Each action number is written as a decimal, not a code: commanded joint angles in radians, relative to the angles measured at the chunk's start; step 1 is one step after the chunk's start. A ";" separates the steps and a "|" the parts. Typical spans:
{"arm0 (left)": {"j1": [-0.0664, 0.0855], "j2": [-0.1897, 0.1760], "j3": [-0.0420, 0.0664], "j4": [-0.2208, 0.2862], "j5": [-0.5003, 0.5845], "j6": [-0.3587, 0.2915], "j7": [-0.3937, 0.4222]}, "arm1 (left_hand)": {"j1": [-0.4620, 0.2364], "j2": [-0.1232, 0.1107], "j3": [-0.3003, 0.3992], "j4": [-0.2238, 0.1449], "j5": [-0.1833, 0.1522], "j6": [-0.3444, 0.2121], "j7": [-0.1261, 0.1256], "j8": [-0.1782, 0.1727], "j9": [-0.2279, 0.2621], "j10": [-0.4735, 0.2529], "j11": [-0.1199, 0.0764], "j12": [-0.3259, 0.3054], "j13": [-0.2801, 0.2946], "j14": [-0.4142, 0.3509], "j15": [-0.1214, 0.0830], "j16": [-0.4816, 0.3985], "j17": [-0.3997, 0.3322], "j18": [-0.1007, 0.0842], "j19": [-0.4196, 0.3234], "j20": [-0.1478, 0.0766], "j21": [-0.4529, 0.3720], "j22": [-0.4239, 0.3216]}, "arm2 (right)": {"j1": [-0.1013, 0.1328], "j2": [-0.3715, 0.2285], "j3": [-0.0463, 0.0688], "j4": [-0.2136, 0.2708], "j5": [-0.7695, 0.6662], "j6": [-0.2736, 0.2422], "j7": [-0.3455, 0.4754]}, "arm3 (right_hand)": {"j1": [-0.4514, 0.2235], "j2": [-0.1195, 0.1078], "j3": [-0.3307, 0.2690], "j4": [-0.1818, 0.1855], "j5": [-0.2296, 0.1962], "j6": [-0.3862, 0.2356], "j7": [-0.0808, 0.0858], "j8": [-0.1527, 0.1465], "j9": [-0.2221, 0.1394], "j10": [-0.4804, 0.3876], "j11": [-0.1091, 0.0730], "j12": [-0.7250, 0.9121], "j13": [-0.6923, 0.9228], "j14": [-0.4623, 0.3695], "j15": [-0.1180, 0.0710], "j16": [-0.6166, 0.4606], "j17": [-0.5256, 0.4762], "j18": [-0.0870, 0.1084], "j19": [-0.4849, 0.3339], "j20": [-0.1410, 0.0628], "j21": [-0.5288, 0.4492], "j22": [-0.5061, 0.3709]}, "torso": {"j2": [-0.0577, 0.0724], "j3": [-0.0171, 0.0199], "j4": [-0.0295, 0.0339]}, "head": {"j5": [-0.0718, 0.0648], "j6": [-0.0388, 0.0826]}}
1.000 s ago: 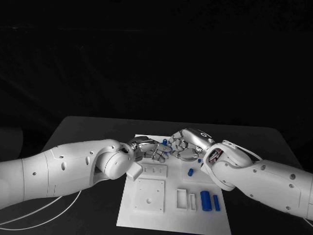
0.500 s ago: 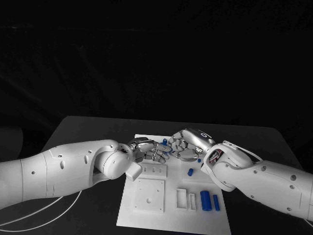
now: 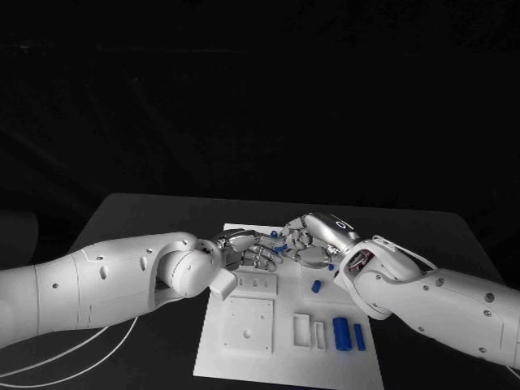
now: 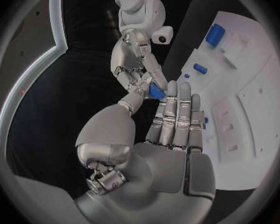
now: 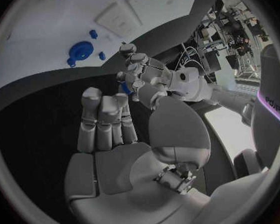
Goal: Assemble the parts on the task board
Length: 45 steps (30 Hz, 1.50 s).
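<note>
Where hands (image 3: 281,248) meet, apparently one blue part (image 4: 156,90).

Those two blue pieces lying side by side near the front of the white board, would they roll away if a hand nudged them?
Possibly. The two blue pieces look long with rounded ends, so a sideways push could roll them across the flat task board. They look small and rigid, probably light, so smooth silver fingers might let them slip. Lying low, they seem unlikely to tip.
</note>
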 commanded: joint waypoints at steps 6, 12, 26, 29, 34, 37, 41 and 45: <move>0.000 -0.002 0.001 -0.001 0.009 0.026 -0.018 | -0.099 -0.069 -0.027 0.047 0.002 -0.047 0.016 -0.018 -0.009 -0.008 0.007 -0.014 -0.002 -0.008 0.001 -0.006 -0.002 -0.015 -0.001 -0.001 -0.011 -0.001 | -0.001 -0.010 0.001 -0.008 -0.033 -0.036 0.016 | 0.005 0.003 0.003 -0.006 -0.001 0.008 0.006 0.006 0.009 0.001 -0.005 0.005 0.000 0.002 -0.006 0.005 0.001 0.021 -0.005 0.000 0.006 0.018 | 0.000 -0.0003 -0.0008 | 0.001 0.002; 0.000 -0.003 0.001 -0.001 0.009 0.027 -0.018 | -0.114 -0.076 -0.019 0.056 0.002 -0.047 0.014 -0.013 -0.007 -0.005 0.006 -0.014 -0.001 -0.005 -0.001 -0.004 -0.001 -0.015 0.000 -0.004 -0.012 0.000 | -0.001 -0.010 0.001 -0.013 -0.044 -0.036 0.011 | 0.006 0.002 0.003 -0.006 -0.001 0.008 0.006 0.006 0.010 0.001 -0.005 0.005 0.000 0.003 -0.006 0.005 0.001 0.021 -0.005 0.000 0.006 0.018 | 0.000 -0.0004 -0.0010 | 0.000 0.003; 0.000 -0.007 0.001 -0.013 0.005 0.024 -0.053 | -0.315 -0.050 -0.053 0.173 0.001 -0.030 0.003 0.010 0.003 0.020 -0.008 -0.002 0.010 0.016 -0.013 0.010 0.007 -0.013 0.014 -0.014 -0.016 -0.003 | -0.001 -0.004 0.001 -0.059 -0.149 -0.113 0.021 | 0.013 -0.007 0.012 -0.004 -0.001 0.013 0.004 0.007 0.016 0.007 -0.007 0.005 -0.003 0.006 -0.007 0.007 0.002 0.021 -0.001 -0.002 0.009 0.017 | -0.001 0.0004 -0.0013 | 0.001 0.010; 0.000 -0.008 0.001 -0.017 0.004 0.039 -0.060 | -0.396 -0.022 -0.079 0.216 0.002 0.031 -0.022 0.050 0.024 0.104 -0.046 0.056 0.039 0.090 -0.046 0.069 0.034 0.001 0.073 -0.033 0.015 0.006 | -0.001 -0.003 0.001 -0.058 -0.149 -0.112 0.021 | 0.014 -0.009 0.013 -0.003 -0.001 0.014 0.003 0.007 0.017 0.008 -0.007 0.005 -0.004 0.007 -0.007 0.007 0.002 0.021 0.000 -0.002 0.010 0.017 | 0.000 0.0003 -0.0010 | 0.001 0.012; 0.000 -0.005 0.001 -0.023 0.042 0.109 -0.064 | -0.471 0.019 -0.094 0.177 0.001 0.056 -0.058 0.081 0.056 0.190 -0.097 0.169 0.107 0.184 -0.122 0.160 0.073 0.037 0.209 -0.095 0.091 0.029 | -0.001 0.003 0.001 -0.057 -0.149 -0.115 0.025 | 0.015 -0.010 0.015 -0.003 -0.001 0.015 0.003 0.007 0.017 0.009 -0.007 0.004 -0.005 0.007 -0.007 0.007 0.002 0.021 0.001 -0.002 0.010 0.017 | 0.001 0.0004 -0.0026 | 0.003 0.011; 0.000 -0.003 0.001 -0.019 0.067 0.117 -0.055 | -0.522 0.054 -0.099 0.155 0.002 0.070 -0.073 0.094 0.074 0.214 -0.115 0.226 0.147 0.226 -0.151 0.191 0.083 0.047 0.260 -0.118 0.121 0.036 | -0.001 0.004 0.001 -0.056 -0.149 -0.118 0.026 | 0.015 -0.011 0.016 -0.003 -0.001 0.015 0.003 0.007 0.018 0.009 -0.008 0.004 -0.005 0.008 -0.008 0.007 0.002 0.021 0.001 -0.001 0.010 0.016 | 0.000 0.0002 -0.0025 | 0.002 0.012; 0.000 0.000 0.002 -0.008 0.134 0.157 -0.020 | -0.593 0.118 -0.095 0.094 0.000 0.071 -0.084 0.096 0.090 0.226 -0.129 0.296 0.201 0.267 -0.183 0.228 0.093 0.052 0.306 -0.143 0.152 0.044 | -0.001 0.007 0.001 -0.055 -0.149 -0.125 0.027 | 0.015 -0.012 0.017 -0.002 -0.001 0.015 0.003 0.007 0.018 0.010 -0.008 0.004 -0.005 0.008 -0.008 0.007 0.001 0.021 0.001 -0.001 0.010 0.016 | 0.000 -0.0003 -0.0016 | 0.001 0.012; 0.000 0.002 0.002 0.001 0.162 0.186 -0.006 | -0.674 0.185 -0.086 0.024 0.001 0.061 -0.078 0.086 0.097 0.207 -0.129 0.324 0.229 0.267 -0.186 0.234 0.090 0.046 0.309 -0.152 0.157 0.043 | -0.002 0.011 0.001 -0.050 -0.147 -0.136 0.027 | 0.016 -0.013 0.019 -0.002 -0.001 0.016 0.003 0.007 0.018 0.011 -0.008 0.004 -0.006 0.008 -0.008 0.007 0.001 0.021 0.002 -0.001 0.010 0.016 | 0.001 -0.0003 -0.0016 | 0.002 0.014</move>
